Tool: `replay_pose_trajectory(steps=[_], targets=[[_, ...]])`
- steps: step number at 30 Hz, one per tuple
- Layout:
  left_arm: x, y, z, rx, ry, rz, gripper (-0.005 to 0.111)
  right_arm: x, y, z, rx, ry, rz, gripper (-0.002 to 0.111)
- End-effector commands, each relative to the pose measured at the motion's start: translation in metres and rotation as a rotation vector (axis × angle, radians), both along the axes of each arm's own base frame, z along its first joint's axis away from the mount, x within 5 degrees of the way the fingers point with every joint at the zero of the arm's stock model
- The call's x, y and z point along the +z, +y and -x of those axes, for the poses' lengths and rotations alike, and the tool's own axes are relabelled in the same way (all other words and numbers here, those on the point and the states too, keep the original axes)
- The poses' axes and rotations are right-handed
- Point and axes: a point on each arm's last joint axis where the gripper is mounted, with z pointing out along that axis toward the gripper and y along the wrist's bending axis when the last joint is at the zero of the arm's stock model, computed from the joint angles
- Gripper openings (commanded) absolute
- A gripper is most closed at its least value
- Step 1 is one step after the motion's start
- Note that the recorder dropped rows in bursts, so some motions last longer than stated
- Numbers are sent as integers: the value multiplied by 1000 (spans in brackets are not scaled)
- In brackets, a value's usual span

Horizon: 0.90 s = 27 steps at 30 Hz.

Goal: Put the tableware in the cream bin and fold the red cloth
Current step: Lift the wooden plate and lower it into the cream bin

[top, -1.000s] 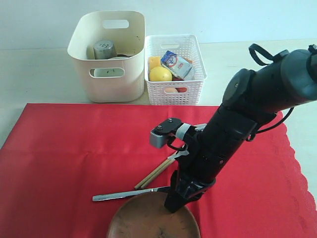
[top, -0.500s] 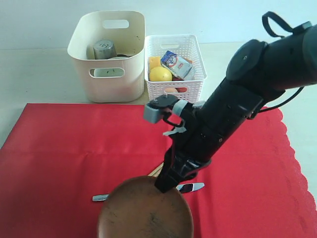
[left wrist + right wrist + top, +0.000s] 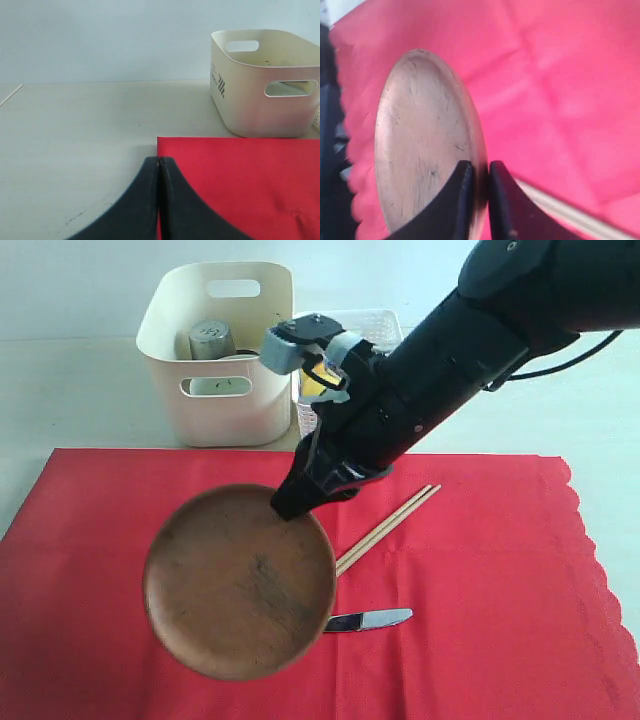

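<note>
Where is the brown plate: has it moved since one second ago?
Yes. The brown plate, gripped at its rim by the right gripper, has moved left and up in the exterior view, nearer the cream bin.

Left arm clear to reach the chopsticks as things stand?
Probably not cleanly. The plate, held in the right gripper, hangs over the cloth between the left side and the chopsticks, and the right arm stretches across the middle. The left gripper is shut and empty.
</note>
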Motion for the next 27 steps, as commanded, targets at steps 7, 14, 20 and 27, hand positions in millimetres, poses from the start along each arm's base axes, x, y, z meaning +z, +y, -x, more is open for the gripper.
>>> replay_pose_trajectory(steps=[7, 14, 20, 27], targets=[[0, 0, 0, -5, -9, -4, 0, 30, -8, -41, -216, -190, -100, 0], [0, 0, 0, -5, -9, -4, 0, 45, -10, -62, -327, -180, -209, 0], [0, 0, 0, -5, -9, -4, 0, 45, -4, -87, -468, -223, -291, 0], [0, 0, 0, -5, -9, -4, 0, 40, 7, -122, -654, -217, -428, 0]])
